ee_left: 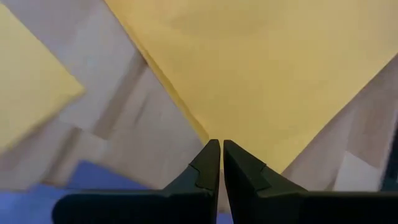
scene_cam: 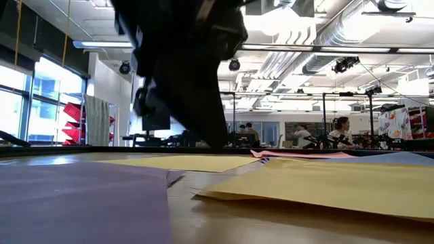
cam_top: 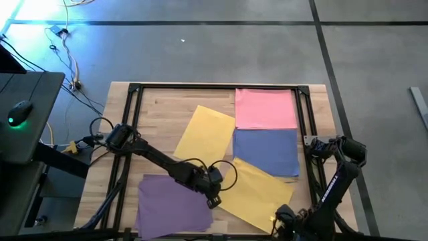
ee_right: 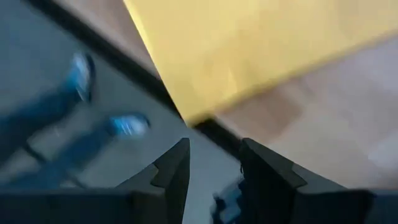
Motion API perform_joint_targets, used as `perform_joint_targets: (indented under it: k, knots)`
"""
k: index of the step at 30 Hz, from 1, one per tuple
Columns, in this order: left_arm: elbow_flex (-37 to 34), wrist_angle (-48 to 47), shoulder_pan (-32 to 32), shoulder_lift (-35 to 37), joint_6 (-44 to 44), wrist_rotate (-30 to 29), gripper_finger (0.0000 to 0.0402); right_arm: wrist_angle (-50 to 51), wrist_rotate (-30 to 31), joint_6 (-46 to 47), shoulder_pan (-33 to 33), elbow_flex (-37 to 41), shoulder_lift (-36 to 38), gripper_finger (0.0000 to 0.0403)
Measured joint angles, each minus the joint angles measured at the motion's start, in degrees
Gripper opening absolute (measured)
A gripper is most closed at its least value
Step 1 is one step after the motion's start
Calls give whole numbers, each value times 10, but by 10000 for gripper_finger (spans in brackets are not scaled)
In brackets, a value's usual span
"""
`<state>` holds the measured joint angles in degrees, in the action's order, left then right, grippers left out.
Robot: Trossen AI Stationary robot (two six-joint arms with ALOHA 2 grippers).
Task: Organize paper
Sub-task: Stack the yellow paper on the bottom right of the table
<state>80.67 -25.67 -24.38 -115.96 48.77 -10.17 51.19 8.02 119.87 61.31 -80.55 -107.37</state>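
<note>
Closed, empty left gripper at near edge of large thin yellow paper sheet: sheet could be shoved, crumpled against blue sheet; half-open right gripper moving by the yellow sheet's corner

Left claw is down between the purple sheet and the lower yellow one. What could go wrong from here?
1. The shut left claw sits at the corner of the lower yellow sheet; dragging could buckle it rather than slide it.
2. That sheet overlaps the blue sheet, so moving it may shift the blue one.
3. The right claw is moving by the same sheet's near edge, so a wide sweep could bring the arms together.
</note>
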Motion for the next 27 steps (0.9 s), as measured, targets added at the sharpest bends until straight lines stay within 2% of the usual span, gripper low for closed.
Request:
perform_joint_targets:
  k: [5, 9, 13, 17, 23, 27]
  knots:
    - [63, -115, 0, 13, -49, -47, 0, -29, 158, 31, -39, 24, -9, 119]
    - [86, -183, 0, 51, -65, -63, 0, -82, 184, -8, -94, 68, -30, 77]
    - [87, -228, 0, 99, -65, -72, 0, -120, 166, -79, -144, 96, -52, 17]
    - [87, -268, -1, 133, -57, -95, 0, -152, 123, -172, -158, 107, -55, 7]
    - [87, -284, -2, 163, -51, -129, 0, -188, 93, -276, -109, 120, -54, 1]
    - [87, -287, -2, 167, -47, -142, 0, -183, 57, -288, -64, 119, -53, 0]
